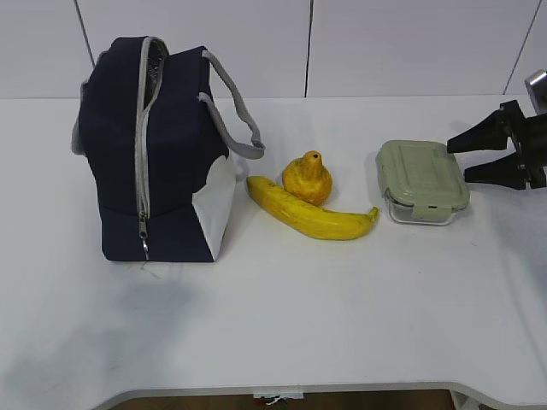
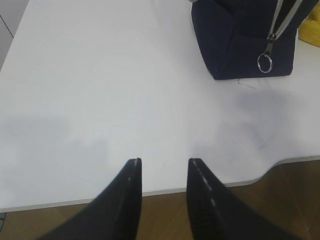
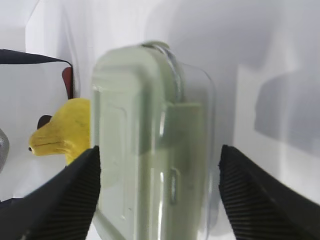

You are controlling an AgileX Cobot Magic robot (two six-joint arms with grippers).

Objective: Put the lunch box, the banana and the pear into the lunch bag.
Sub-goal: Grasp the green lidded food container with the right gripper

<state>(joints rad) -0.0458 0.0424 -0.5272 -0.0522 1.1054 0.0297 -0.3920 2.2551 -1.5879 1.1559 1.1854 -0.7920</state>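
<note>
The navy lunch bag [image 1: 154, 154] stands at the left, and its grey zipper band gapes at the top. Its lower corner and zipper ring show in the left wrist view [image 2: 240, 45]. The pear [image 1: 308, 177] stands right of the bag, with the banana [image 1: 312, 213] lying just in front of it. The lunch box [image 1: 423, 179], with its sage-green lid, sits right of them. My right gripper [image 1: 460, 161] is open and turned on its side at the box's right end. In the right wrist view [image 3: 159, 150] its fingers straddle the box [image 3: 150, 100] without touching. My left gripper [image 2: 164, 162] is open and empty.
The left gripper hovers over the table's front edge [image 2: 165, 191], left of and in front of the bag. A yellow fruit [image 3: 65, 132] shows beyond the lunch box; I cannot tell which one. A white wall runs behind the table.
</note>
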